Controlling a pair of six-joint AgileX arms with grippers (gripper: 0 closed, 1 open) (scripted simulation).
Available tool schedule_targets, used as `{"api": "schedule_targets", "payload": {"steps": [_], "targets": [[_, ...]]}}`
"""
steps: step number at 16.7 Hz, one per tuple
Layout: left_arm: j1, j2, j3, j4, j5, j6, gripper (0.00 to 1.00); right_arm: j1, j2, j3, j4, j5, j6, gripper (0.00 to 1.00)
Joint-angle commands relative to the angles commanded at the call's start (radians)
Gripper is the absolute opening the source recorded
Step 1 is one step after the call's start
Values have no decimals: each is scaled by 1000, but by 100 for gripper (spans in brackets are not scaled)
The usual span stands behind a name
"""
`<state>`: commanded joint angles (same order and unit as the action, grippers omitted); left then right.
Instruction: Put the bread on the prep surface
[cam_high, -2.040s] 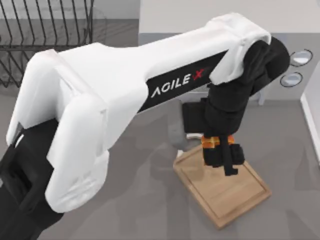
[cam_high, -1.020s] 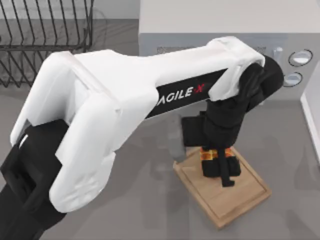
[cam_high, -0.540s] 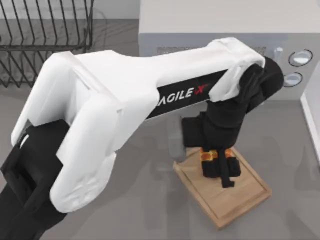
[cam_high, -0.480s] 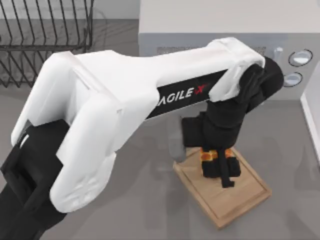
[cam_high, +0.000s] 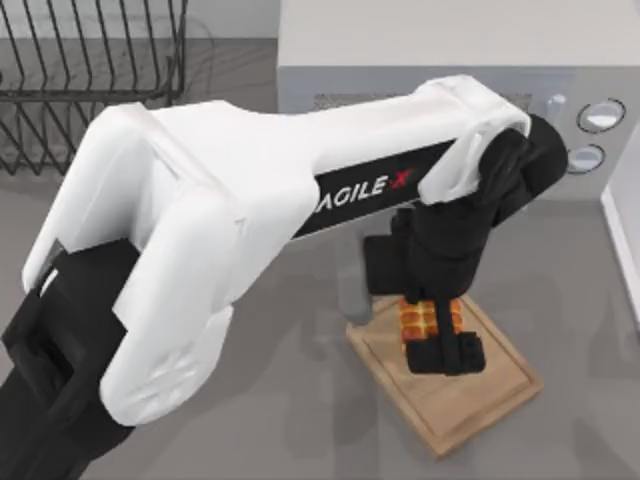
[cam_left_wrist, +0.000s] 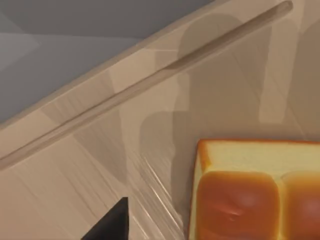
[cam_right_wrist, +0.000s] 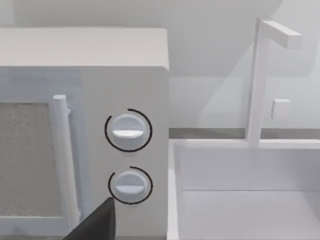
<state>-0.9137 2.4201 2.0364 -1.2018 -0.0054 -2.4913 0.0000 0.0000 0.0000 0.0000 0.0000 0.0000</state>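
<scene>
Grey countertop (cam_high: 300, 400) carries a rectangular light-wood cutting board (cam_high: 480, 400) in front of a white microwave (cam_high: 420, 50). Orange-golden scored bread (cam_high: 417, 320) lies on the board, apparently resting flat in the left wrist view (cam_left_wrist: 250, 195). Left gripper (cam_high: 445, 352) hangs just over the bread, its fingers seemingly released, though foreshortened. Right wrist view faces the microwave's dials (cam_right_wrist: 128, 131) and a white sink (cam_right_wrist: 250, 200); I cannot tell the right gripper's state. A black wire rack (cam_high: 90, 70) stands at far left.

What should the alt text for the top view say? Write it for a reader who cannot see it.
Seen from above, the left arm reaches across a grey counter, its gripper low over a wooden cutting board with a small golden-brown bread beside its fingers. A white microwave stands behind, and a wire dish rack sits at the far left.
</scene>
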Motion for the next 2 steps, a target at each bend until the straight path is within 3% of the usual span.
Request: {"api": "schedule_targets", "payload": {"steps": [2], "targets": [[0,0,0,0,0,0,100,0,0,0,0,0,0,100]]}}
